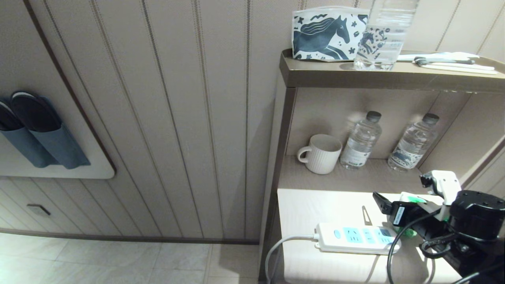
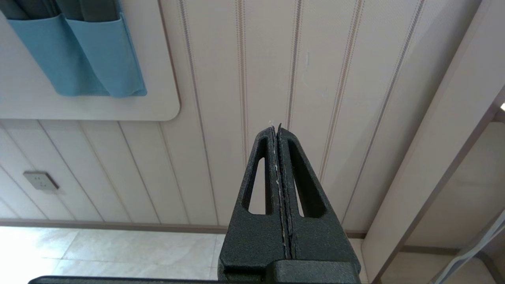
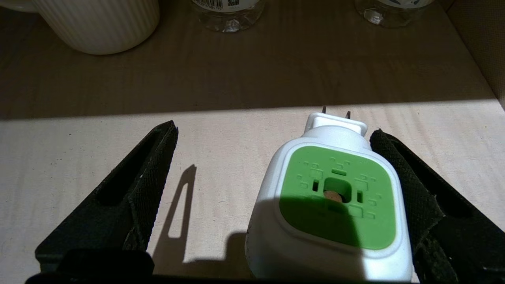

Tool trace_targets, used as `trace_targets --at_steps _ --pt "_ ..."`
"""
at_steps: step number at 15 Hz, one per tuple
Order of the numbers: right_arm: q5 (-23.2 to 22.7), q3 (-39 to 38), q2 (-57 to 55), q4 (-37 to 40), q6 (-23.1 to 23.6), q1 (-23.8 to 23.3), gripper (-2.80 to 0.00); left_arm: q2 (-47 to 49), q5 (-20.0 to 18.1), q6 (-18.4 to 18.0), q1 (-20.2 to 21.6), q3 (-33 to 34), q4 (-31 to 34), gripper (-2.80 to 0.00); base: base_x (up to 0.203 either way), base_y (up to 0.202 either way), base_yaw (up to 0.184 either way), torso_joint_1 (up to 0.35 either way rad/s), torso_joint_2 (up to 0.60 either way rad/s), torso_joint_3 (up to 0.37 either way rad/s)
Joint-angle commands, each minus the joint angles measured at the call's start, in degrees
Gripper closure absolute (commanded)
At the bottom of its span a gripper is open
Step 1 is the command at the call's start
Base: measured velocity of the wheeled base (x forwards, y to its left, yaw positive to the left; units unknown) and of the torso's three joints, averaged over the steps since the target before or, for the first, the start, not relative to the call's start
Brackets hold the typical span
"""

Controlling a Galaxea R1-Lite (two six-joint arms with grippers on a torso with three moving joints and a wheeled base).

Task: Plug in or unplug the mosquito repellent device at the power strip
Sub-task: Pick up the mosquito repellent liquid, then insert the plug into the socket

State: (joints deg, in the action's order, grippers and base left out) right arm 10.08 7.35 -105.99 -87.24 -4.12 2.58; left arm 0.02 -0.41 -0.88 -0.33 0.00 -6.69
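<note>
The mosquito repellent device (image 3: 335, 201) rests unplugged on the pale tabletop, its green top face toward my right wrist camera. Its two prongs (image 3: 335, 112) point at the shelf recess. My right gripper (image 3: 274, 130) is open around it; one finger (image 3: 406, 177) lies against the device's side and the other finger (image 3: 146, 177) stands well apart. In the head view the device (image 1: 414, 198) sits just behind the power strip (image 1: 355, 236), whose three blue socket panels are bare. My left gripper (image 2: 276, 128) is shut on nothing, off by the wall panelling, outside the head view.
A white ribbed mug (image 1: 321, 153) and two clear water bottles (image 1: 361, 140) (image 1: 412, 142) stand in the recess behind the device. The strip's white cord (image 1: 276, 248) drops over the table's left edge. A horse-print pouch (image 1: 327, 33) and another bottle sit on the top shelf.
</note>
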Motion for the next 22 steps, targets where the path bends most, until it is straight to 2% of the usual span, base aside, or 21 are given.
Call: trace_targets --at_steps 1,12,15,16,18,20,22 --pt "0.03 -0.14 -0.10 -2.59 -0.01 0.05 0.00 -0.02 -0.02 0.00 0.07 0.00 -0.07 0.00 0.000 0.000 0.000 0.000 0.00 0.000" --pt "0.03 -0.41 0.60 -2.72 -0.10 -0.12 0.00 -0.02 -0.02 0.00 -0.02 0.00 -0.07 0.00 0.000 0.000 0.000 0.000 0.00 0.000" --pt "0.35 -0.43 5.57 0.87 -0.11 -0.40 0.00 -0.02 -0.02 0.00 -0.02 0.00 -0.07 0.00 0.000 0.000 0.000 0.000 0.00 0.000" --pt "0.43 -0.28 8.26 3.25 -0.07 -0.84 0.00 -0.02 -0.02 0.00 -0.02 0.00 -0.07 0.00 0.000 0.000 0.000 0.000 0.00 0.000" --pt "0.50 0.90 15.76 12.66 -0.04 -2.40 0.00 -0.02 -0.02 0.00 0.06 0.00 -0.07 0.00 0.000 0.000 0.000 0.000 0.00 0.000" --pt "0.31 3.21 23.31 25.26 -0.02 -4.62 0.00 -0.02 -0.02 0.00 0.03 0.00 -0.07 0.00 0.000 0.000 0.000 0.000 0.00 0.000" --pt "-0.32 7.43 29.23 41.04 -0.27 -7.21 0.00 -0.02 -0.02 0.00 0.04 0.00 -0.07 0.00 0.000 0.000 0.000 0.000 0.00 0.000"
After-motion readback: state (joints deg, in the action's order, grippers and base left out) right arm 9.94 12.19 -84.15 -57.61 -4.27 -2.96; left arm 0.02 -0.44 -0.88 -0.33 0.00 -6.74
